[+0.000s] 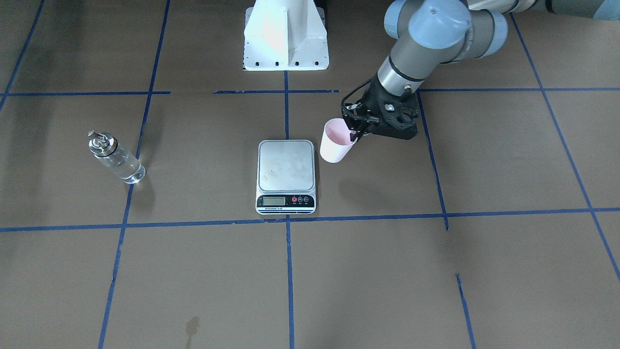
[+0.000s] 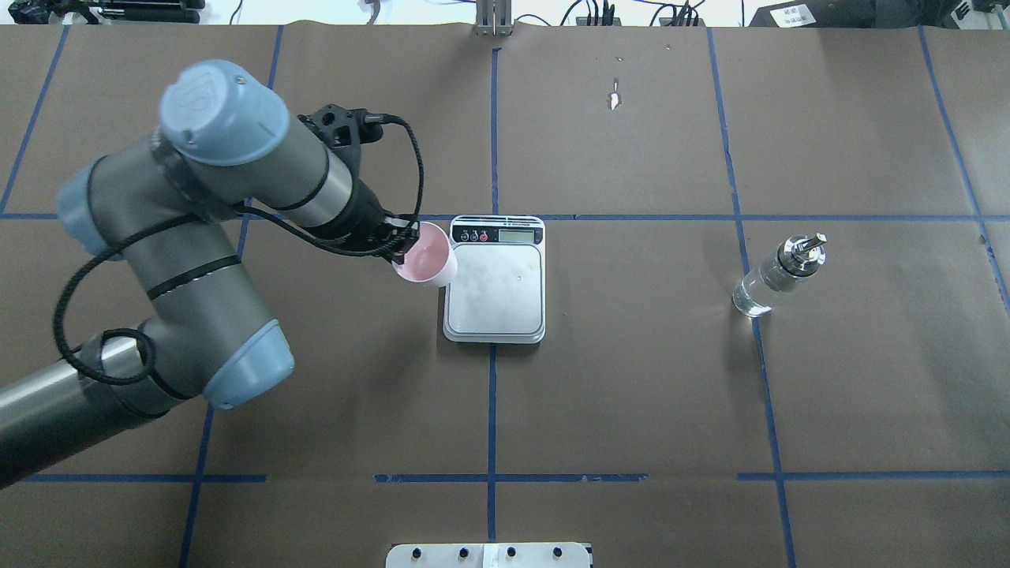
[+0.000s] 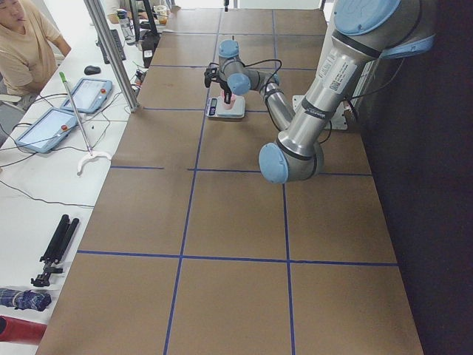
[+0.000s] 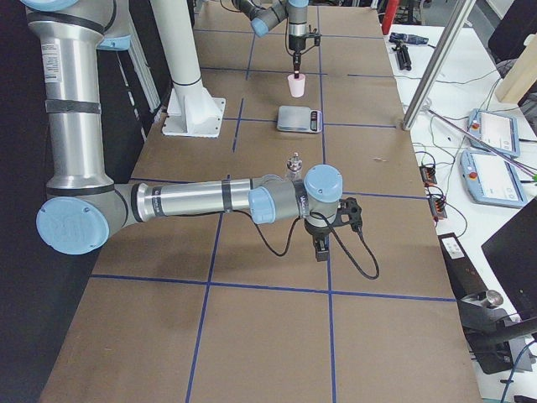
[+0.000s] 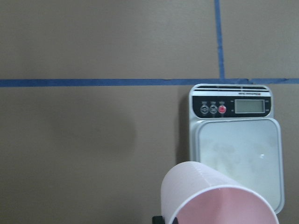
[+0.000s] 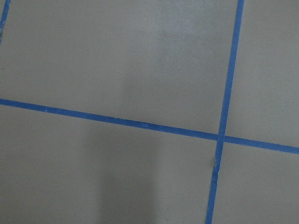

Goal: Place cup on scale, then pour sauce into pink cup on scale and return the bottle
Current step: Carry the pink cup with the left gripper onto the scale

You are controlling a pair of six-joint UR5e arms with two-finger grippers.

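Note:
My left gripper (image 1: 357, 131) is shut on the rim of the pale pink cup (image 1: 335, 143) and holds it tilted just beside the scale (image 1: 286, 167), on my left of it. The overhead view shows the same gripper (image 2: 402, 241), the cup (image 2: 426, 262) and the bare steel platform of the scale (image 2: 495, 288). In the left wrist view the cup (image 5: 210, 196) overlaps the scale's (image 5: 238, 149) near corner. The glass bottle (image 2: 777, 274) with clear sauce stands alone far to my right. My right gripper (image 4: 321, 245) hangs over bare table near the bottle (image 4: 294, 165); I cannot tell whether it is open.
The white robot base (image 1: 286, 39) stands behind the scale. Blue tape lines (image 1: 290, 218) grid the brown table. A metal pole (image 4: 436, 67) and tablets (image 4: 495, 134) stand on the side bench beyond the table's far edge.

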